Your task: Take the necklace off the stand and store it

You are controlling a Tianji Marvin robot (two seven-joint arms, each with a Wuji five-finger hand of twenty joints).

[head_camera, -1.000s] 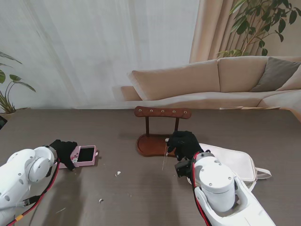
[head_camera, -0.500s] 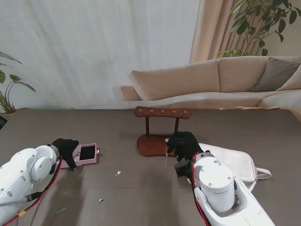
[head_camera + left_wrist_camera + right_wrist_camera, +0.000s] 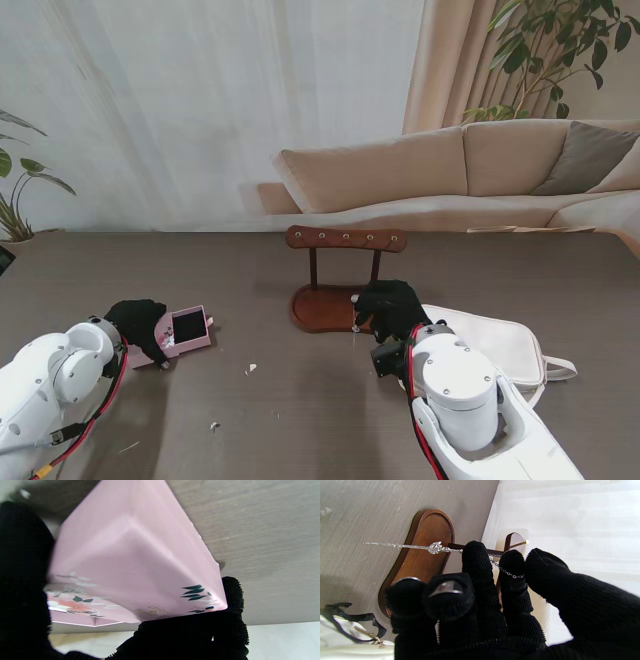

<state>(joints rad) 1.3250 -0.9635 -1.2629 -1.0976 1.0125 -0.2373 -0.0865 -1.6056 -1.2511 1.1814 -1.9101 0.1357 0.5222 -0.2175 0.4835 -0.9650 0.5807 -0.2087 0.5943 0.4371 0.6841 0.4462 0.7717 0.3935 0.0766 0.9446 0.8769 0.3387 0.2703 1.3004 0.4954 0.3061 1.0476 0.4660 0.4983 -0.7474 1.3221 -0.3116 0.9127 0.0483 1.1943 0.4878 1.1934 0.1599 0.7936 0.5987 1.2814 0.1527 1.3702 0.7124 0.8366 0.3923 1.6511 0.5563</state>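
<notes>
Pink box (image 3: 186,329) open, dark lining bare, gripped by left hand (image 3: 138,322). Right hand (image 3: 392,307) by stand (image 3: 344,275), fingers (image 3: 477,562) pinching necklace (image 3: 435,547) chain.

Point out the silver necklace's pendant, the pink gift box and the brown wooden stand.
Silver necklace (image 3: 435,547), right wrist view: teardrop pendant.
Pink gift box (image 3: 187,326), stand view: dark open interior.
Brown wooden stand (image 3: 346,238), stand view: top crossbar.

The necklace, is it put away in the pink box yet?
Not yet. Done: the necklace is off the pegs of the wooden stand. In hand: its chain lies across the right hand's fingers, while the left hand holds the open pink box. Left: carry the necklace over to the box and lay it inside.
</notes>
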